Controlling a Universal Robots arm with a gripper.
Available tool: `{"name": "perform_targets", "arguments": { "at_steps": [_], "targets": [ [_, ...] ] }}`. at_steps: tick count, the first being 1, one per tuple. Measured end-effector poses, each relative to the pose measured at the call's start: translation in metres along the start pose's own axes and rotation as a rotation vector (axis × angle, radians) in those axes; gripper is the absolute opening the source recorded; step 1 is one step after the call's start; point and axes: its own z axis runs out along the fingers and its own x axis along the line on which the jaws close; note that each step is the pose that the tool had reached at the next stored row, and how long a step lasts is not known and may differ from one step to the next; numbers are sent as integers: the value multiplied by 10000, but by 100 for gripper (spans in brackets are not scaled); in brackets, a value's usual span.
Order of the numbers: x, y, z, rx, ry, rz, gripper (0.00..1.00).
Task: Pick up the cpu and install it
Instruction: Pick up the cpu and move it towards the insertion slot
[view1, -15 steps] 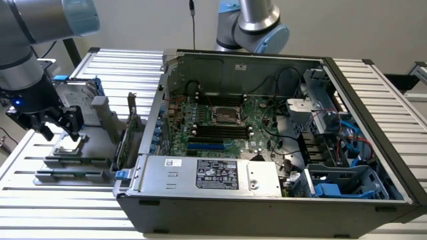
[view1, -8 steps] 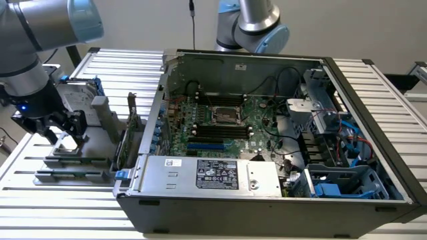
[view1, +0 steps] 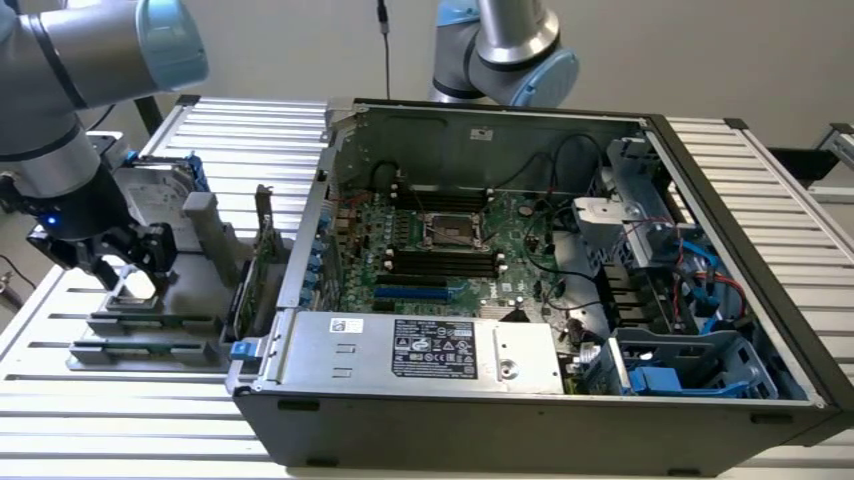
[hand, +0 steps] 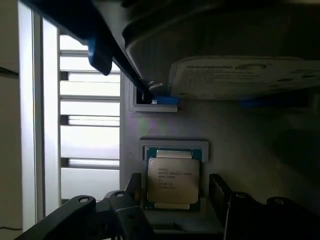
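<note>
In the exterior view, the gripper (view1: 134, 272) is hanging low at nine o'clock from the open computer case (view1: 534, 418), right over the grey holder block (view1: 147, 328). Its fingers are standing apart, and the cpu (view1: 130, 288) is lying flat between them. The hard drive (view1: 158, 190) is sitting at twelve o'clock from the gripper. The socket (view1: 447, 232) on the motherboard is sitting inside the case, well apart from the cpu.

In the wrist view, the cpu (hand: 172, 177) is resting in a shallow square pocket of the grey block, silver top facing up. The fingers (hand: 133, 192) are standing one on each side of it, with a little gap showing, so they are pinching nothing.

I am guessing the chip is light, thin and stiff, with a smooth top that may slip. Its underside is probably easy to hurt. Holding it gently by two opposite edges, kept level, looks best.
</note>
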Motion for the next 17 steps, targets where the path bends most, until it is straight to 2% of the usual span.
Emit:
{"name": "perform_targets", "arguments": {
  "at_steps": [17],
  "targets": [
    [-10, 8, 61, -5, 203, 2, 65]
  ]
}}
